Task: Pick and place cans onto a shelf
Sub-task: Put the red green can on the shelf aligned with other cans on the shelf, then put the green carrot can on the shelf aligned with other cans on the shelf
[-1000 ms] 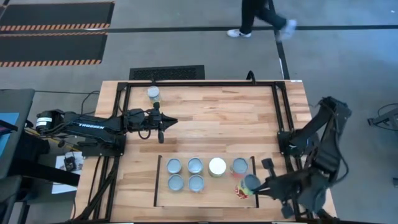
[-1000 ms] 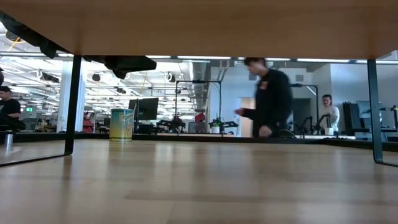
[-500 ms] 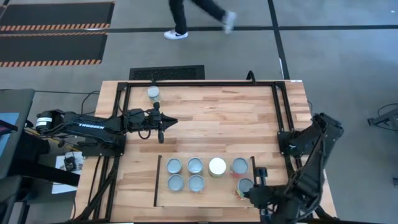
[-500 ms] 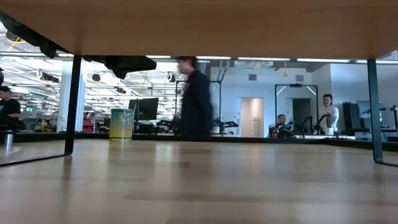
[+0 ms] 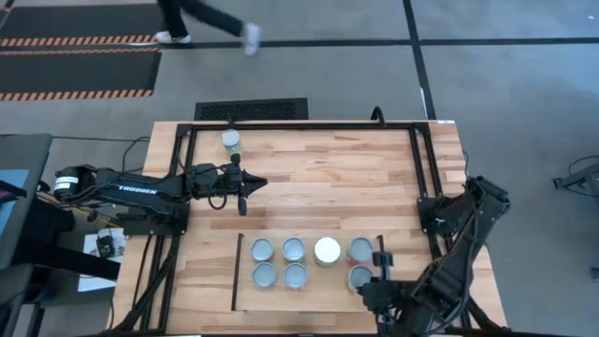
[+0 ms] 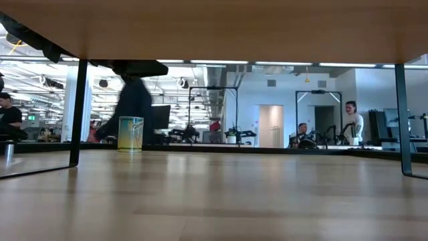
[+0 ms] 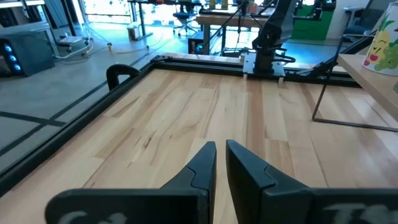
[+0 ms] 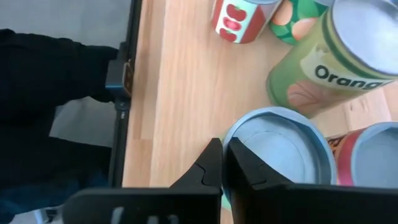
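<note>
Seven cans stand on the light-wood shelf [image 5: 309, 292]: four in the far row, among them a white-topped one [image 5: 327, 250], and three in the near row. The near row's rightmost can [image 5: 359, 277] is at my right gripper [image 5: 373, 285], which is shut on its rim. An eighth can [image 5: 230, 140], with a yellow-green label, stands alone at the table's far left; it also shows in the low view [image 6: 130, 134]. My left gripper [image 5: 251, 183] is shut and empty above the bare table left of centre. My right gripper has the grey-topped can's rim [image 8: 227, 138] at its right side between its nearly closed fingertips, one over the top and one outside the wall. The fingers slant down from the table's right. The can sits upright among the others; its base is hidden.
The shelf is a raised panel between two thin black rails [image 5: 237, 271]. A larger black tube frame [image 5: 304, 124] runs round the table. A person walks across the floor beyond the far edge [image 5: 201, 19]. Bare wood lies between the lone can and the shelf.
My right gripper has moved toward the table's left with the can. The can leaned, showing its red side inside the shelf's right rail, and now sits upright in the near row beside the rail. The person has walked leftward behind the table.
</note>
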`<state>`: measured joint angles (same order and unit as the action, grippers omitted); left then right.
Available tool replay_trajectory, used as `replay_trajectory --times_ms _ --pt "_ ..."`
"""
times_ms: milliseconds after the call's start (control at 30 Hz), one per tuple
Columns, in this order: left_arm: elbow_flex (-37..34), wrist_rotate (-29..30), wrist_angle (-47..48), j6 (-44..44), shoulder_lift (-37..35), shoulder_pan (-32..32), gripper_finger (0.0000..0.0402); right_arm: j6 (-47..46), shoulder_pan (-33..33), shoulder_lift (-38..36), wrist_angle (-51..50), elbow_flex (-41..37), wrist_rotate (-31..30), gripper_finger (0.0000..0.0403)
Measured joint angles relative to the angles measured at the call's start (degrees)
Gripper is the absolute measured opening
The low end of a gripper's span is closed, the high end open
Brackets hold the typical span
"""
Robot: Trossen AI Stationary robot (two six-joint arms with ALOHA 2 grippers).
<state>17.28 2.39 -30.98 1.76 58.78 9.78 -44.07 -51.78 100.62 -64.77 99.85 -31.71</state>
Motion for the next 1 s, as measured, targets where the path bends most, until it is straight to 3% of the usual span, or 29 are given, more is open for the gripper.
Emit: replay_trajectory --times_ms 700,1000 --pt "0.0 -0.7 0.1 0.3 0.0 0.0 0.0025 1.7 1.3 -0.2 -1.7 0.0 3.1 0.0075" --pt "0.0 -1.1 0.4 0.4 0.0 0.0 0.0025 2.1 1.2 -0.2 -3.4 0.8 3.8 0.0143"
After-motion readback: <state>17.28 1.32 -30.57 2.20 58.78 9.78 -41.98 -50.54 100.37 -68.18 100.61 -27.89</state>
